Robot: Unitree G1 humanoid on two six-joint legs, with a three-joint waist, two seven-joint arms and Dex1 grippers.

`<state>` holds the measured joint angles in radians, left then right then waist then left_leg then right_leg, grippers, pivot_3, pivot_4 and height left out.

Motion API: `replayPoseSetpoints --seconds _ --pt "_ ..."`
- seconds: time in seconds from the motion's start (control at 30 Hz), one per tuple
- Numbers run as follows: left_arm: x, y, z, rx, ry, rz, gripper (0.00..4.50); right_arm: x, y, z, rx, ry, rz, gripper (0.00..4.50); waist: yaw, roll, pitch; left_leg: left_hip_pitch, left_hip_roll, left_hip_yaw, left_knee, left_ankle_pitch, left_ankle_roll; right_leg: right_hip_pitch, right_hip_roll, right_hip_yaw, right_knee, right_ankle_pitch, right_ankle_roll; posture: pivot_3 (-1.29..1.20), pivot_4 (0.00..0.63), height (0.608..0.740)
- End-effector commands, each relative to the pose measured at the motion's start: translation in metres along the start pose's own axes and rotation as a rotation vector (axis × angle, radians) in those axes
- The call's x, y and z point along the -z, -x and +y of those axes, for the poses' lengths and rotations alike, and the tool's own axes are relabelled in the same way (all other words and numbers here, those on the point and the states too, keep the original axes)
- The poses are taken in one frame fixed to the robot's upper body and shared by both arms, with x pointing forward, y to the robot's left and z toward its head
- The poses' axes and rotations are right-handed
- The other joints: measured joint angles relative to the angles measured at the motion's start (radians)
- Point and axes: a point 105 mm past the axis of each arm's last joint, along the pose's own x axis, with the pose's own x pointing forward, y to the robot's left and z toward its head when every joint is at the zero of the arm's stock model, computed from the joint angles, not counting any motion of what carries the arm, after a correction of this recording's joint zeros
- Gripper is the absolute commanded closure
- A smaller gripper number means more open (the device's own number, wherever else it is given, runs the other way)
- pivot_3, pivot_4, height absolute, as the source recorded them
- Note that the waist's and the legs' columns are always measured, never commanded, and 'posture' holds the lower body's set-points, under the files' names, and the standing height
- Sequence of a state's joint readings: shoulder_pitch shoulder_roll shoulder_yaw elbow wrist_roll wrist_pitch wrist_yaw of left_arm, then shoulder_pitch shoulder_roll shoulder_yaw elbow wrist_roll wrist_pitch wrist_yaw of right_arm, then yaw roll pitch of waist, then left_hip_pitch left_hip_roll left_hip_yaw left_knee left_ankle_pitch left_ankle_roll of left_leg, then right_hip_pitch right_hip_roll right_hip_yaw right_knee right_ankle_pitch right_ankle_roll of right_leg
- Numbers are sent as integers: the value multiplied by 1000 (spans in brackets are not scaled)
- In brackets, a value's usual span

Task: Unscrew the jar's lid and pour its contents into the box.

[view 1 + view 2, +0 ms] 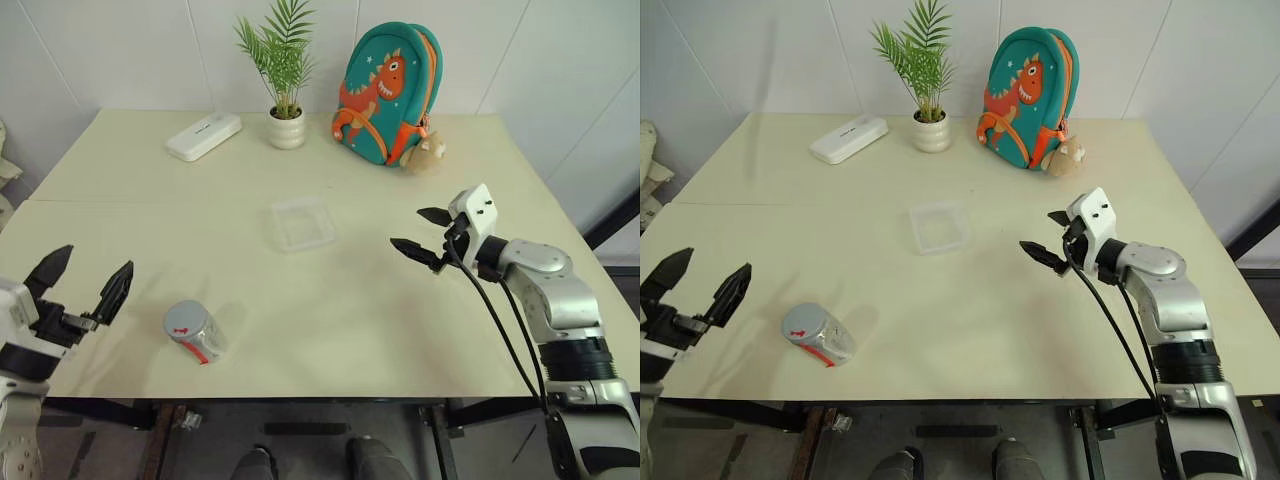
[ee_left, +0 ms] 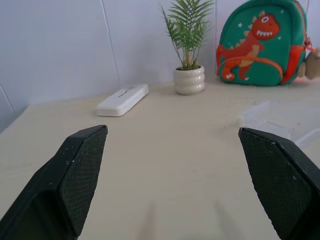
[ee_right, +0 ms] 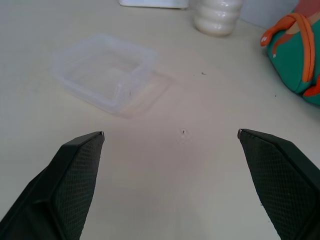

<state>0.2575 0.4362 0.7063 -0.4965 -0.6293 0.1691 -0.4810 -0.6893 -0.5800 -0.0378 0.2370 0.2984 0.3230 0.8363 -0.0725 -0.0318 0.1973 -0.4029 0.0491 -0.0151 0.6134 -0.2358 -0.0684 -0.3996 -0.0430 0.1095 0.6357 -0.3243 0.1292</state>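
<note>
The jar [image 1: 197, 334] stands upright near the table's front left, its grey lid [image 1: 183, 320] with a small red mark screwed on and facing up. Whatever is inside cannot be made out. The clear square box [image 1: 302, 222] sits empty at the table's middle, also seen as the box [image 3: 106, 72] in the right wrist view. My left gripper [image 1: 85, 283] hangs open just left of the jar, apart from it. My right gripper [image 1: 425, 235] stands open to the right of the box, pointing toward it, with nothing between its fingers.
At the back of the table stand a white oblong case [image 1: 204, 136], a potted plant [image 1: 285, 115] and a teal dinosaur backpack [image 1: 388, 92] with a small plush toy [image 1: 425, 152]. The table's front edge [image 1: 300, 396] runs close to the jar.
</note>
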Motion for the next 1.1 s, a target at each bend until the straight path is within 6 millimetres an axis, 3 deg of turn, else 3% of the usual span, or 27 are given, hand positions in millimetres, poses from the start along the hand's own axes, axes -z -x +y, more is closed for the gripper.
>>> replayPoseSetpoints --seconds 0.03,0.13,0.4,0.6,0.83,1.1 --pt "-13 13 -15 22 -28 -39 21 -12 -3 -11 25 32 -60 0 -1 0 0 0 0 0 0 0 0 0 0 0 0 0 0 0 150 740" --pt "-12 23 -30 45 -29 -37 21 -12 -6 -17 61 19 -82 0 -1 0 0 0 0 0 1 0 0 0 1 1 0 0 0 0 150 740" --pt "-1 40 -46 9 -32 5 21 -4 -12 -24 144 -12 -130 0 -10 0 0 0 -1 2 1 0 1 1 1 3 -4 0 0 0 150 740" --pt "10 43 -61 -26 30 26 21 -8 2 -25 194 -70 -233 0 -10 0 0 0 -1 2 1 0 2 1 2 4 -5 1 2 0 150 740" --pt "25 43 -71 -43 67 61 21 -12 28 8 -63 -109 -255 0 -9 0 0 -1 -1 2 1 -1 3 2 2 5 -8 2 2 0 150 740" --pt "34 43 -80 -43 89 97 21 -23 43 20 -252 -79 -208 0 -11 0 0 1 -1 3 3 -1 4 4 2 6 -8 -3 -6 0 150 740"
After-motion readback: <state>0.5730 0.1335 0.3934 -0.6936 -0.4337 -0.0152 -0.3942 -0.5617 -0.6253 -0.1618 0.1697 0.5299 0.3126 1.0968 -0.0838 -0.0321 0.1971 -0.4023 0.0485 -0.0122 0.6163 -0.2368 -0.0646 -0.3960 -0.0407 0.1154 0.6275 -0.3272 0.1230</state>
